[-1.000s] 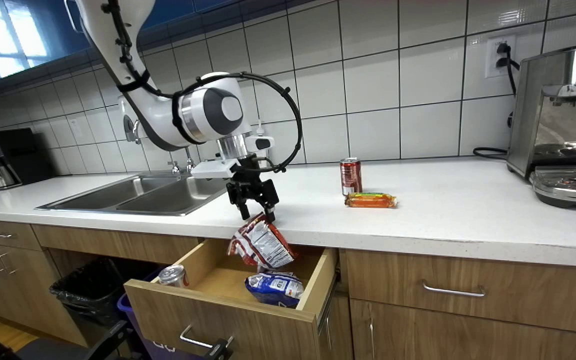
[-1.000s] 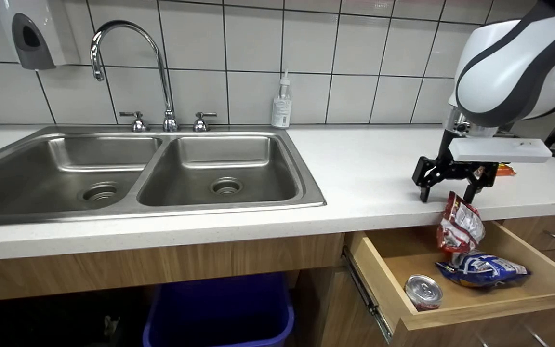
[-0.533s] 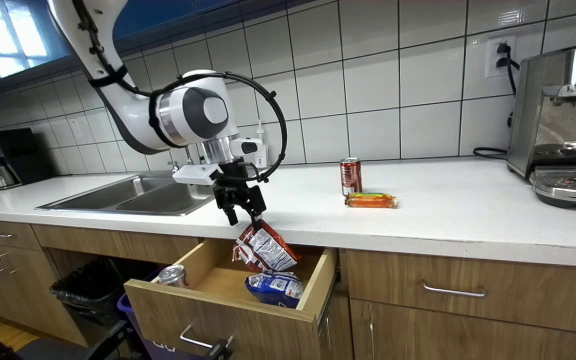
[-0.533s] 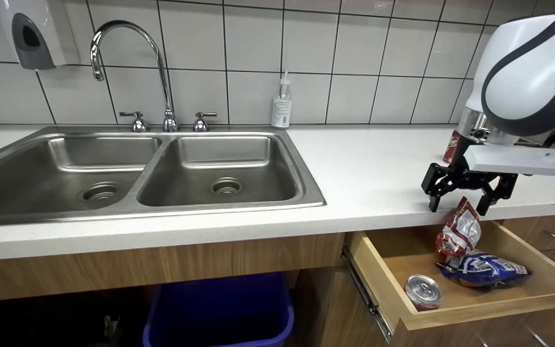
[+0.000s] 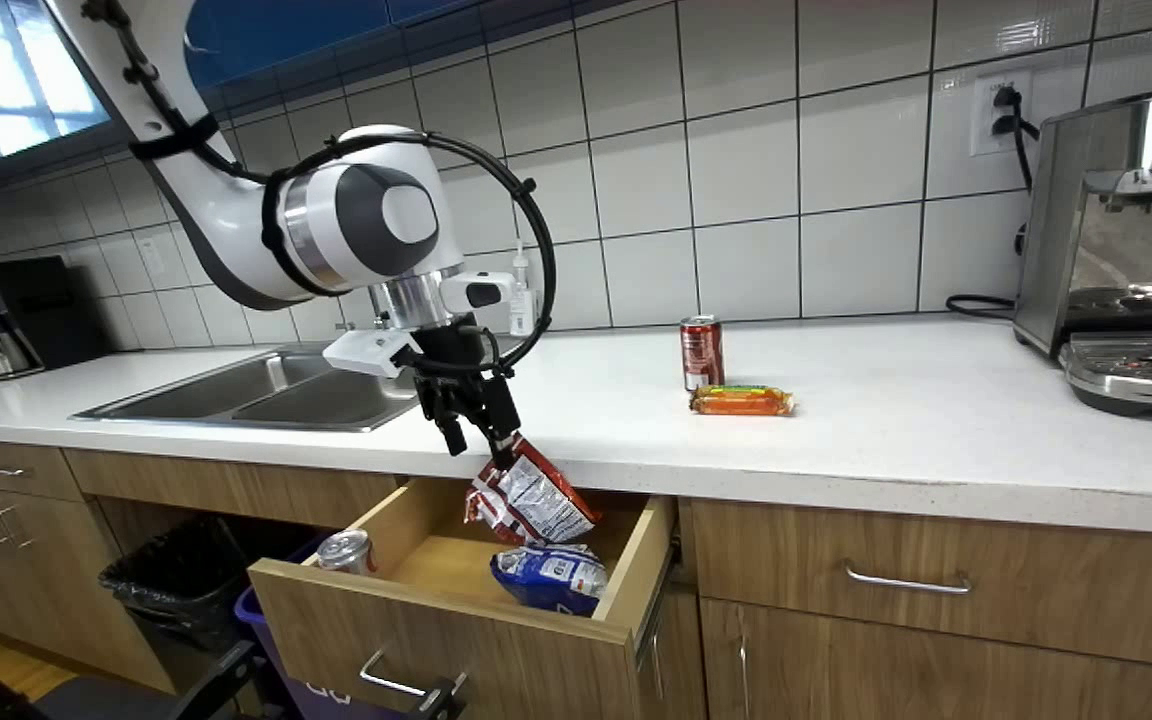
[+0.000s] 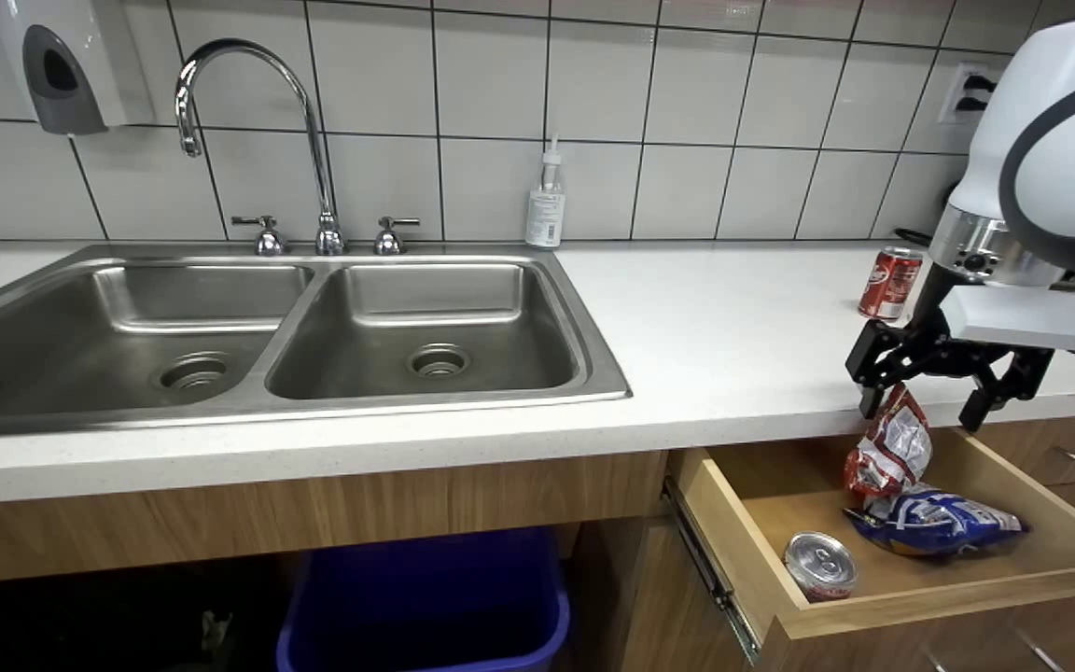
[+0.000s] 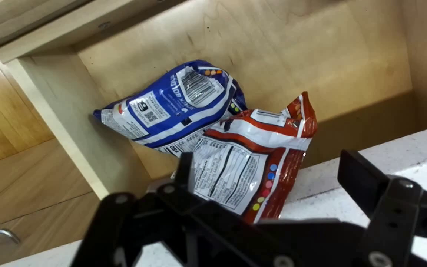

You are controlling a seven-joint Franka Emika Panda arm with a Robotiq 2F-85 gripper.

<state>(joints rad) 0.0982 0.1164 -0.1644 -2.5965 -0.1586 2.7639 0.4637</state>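
Observation:
My gripper (image 5: 480, 453) is open above the pulled-out drawer, by the counter's front edge, and holds nothing. It also shows in an exterior view (image 6: 920, 413) and in the wrist view (image 7: 269, 167). A red and white snack bag (image 5: 536, 500) stands tilted in the drawer, its top end near the counter edge and its lower end at a blue snack bag (image 5: 551, 582). In the wrist view the red bag (image 7: 232, 170) lies nearer one finger (image 7: 185, 167); I cannot tell whether they touch. The blue bag (image 7: 161, 107) lies on the drawer floor (image 7: 310, 55).
A silver-topped can (image 6: 820, 565) stands in the drawer (image 6: 967, 595). On the counter (image 5: 896, 430) are a red can (image 5: 702, 355), an orange wrapped snack (image 5: 741, 402) and an espresso machine (image 5: 1136, 220). A sink (image 6: 612, 373) and a blue bin (image 6: 551, 607) are to one side.
My gripper has moved outward over the drawer, staying open. The red bag has sunk a little into the drawer, then stayed still. The red can has come into view behind the gripper.

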